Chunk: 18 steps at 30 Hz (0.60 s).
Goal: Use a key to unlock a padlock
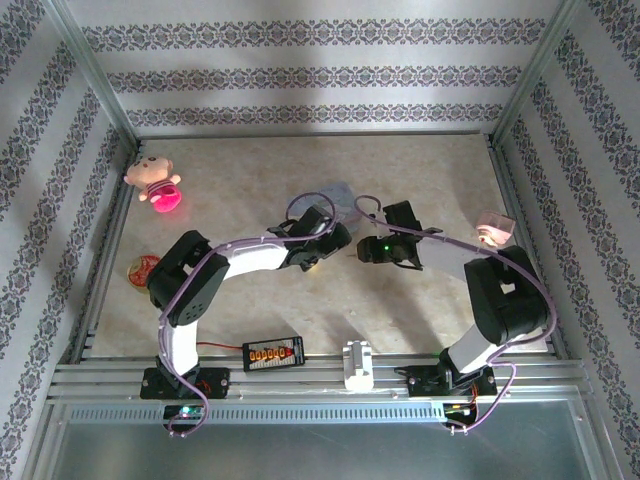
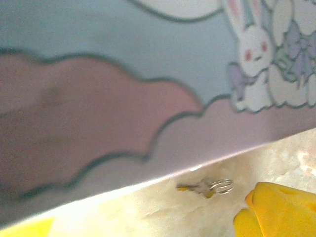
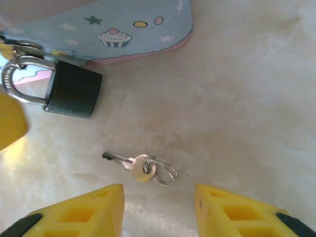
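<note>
The small dark grey padlock (image 3: 71,94) lies on the table, its silver shackle hooked through the hasp of the pale blue cartoon tin (image 3: 113,29). A silver key (image 3: 140,165) on a split ring lies flat just below the padlock, apart from it. My right gripper (image 3: 158,212) stands open just short of the key, its yellow fingers (image 3: 84,212) either side and nothing held. In the left wrist view the tin (image 2: 123,89) looms close and the key (image 2: 205,186) lies at its foot. My left gripper (image 2: 148,232) is open beside the tin (image 1: 340,195).
A pink plush doll (image 1: 155,180) sits at the back left and a red round item (image 1: 145,268) near the left rail. A black charger board (image 1: 272,352) and a white block (image 1: 357,362) rest at the front edge. A pink object (image 1: 492,228) stands at the right.
</note>
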### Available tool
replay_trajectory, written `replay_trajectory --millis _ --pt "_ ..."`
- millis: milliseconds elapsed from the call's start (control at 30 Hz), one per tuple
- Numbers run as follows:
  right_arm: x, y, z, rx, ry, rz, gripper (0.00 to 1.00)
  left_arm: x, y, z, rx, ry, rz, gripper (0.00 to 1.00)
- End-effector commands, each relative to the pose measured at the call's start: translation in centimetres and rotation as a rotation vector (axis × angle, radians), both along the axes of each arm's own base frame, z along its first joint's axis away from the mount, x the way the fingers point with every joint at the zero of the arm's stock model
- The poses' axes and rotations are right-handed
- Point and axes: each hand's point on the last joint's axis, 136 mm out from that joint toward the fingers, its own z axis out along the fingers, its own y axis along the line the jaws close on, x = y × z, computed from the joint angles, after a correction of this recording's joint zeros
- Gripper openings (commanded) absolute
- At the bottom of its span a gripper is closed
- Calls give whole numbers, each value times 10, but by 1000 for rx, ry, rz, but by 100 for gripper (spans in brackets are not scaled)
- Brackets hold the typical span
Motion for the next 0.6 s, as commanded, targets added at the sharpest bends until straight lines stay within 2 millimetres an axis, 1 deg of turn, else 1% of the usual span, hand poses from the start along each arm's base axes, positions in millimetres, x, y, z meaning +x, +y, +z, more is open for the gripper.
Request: replay_trajectory --millis 0,133,300,433,500,567 --pt "1 9 -2 -4 14 52 42 -3 25 4 86 -28 21 99" --pt "5 14 -5 5 24 70 41 -3 31 8 94 -56 38 99" --pt "10 18 -12 8 39 83 40 -2 32 11 91 -68 44 99" --pt "10 20 -17 9 55 87 35 -2 35 12 94 -73 52 99" --pt "8 19 -18 7 59 83 34 -2 37 12 96 -77 57 99" --pt "6 18 -19 5 63 83 30 -2 38 12 98 -80 59 99"
